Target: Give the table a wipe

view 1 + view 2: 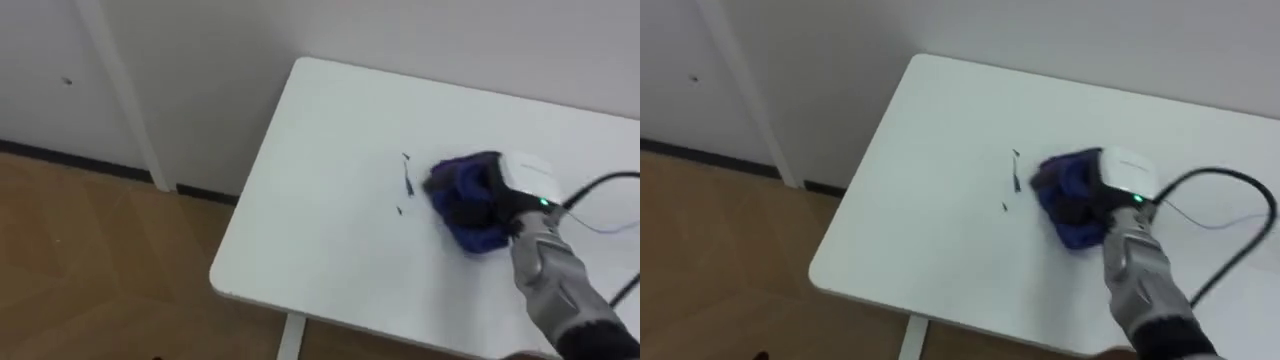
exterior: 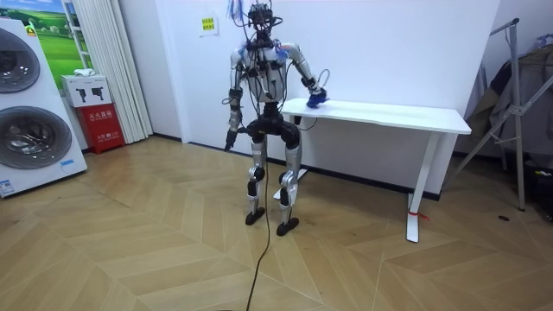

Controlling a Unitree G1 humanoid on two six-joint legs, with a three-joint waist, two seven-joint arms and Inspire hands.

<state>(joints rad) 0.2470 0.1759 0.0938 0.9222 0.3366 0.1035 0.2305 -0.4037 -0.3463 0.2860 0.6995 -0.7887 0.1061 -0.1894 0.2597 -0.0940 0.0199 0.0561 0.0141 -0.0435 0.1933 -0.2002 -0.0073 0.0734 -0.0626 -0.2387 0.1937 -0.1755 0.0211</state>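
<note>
Crumpled blue cloth [image 1: 458, 190] sits right of centre on the white rectangular table [image 1: 320, 210], its long axis running upper left to lower right. The right hand [image 1: 503, 195] reaches in from the lower right, with dark fingers curled over it. Small dark scribble marks [image 1: 407, 182] lie just left. The left hand [image 2: 229, 138] hangs beside the hip. Wooden floor [image 1: 90, 270] fills the lower left.

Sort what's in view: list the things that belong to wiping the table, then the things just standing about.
For the job: white table; blue cloth, gripped by the right hand; dark marks beside the cloth.

Just about: washing machines, red cabinet, curtain, metal rack.
</note>
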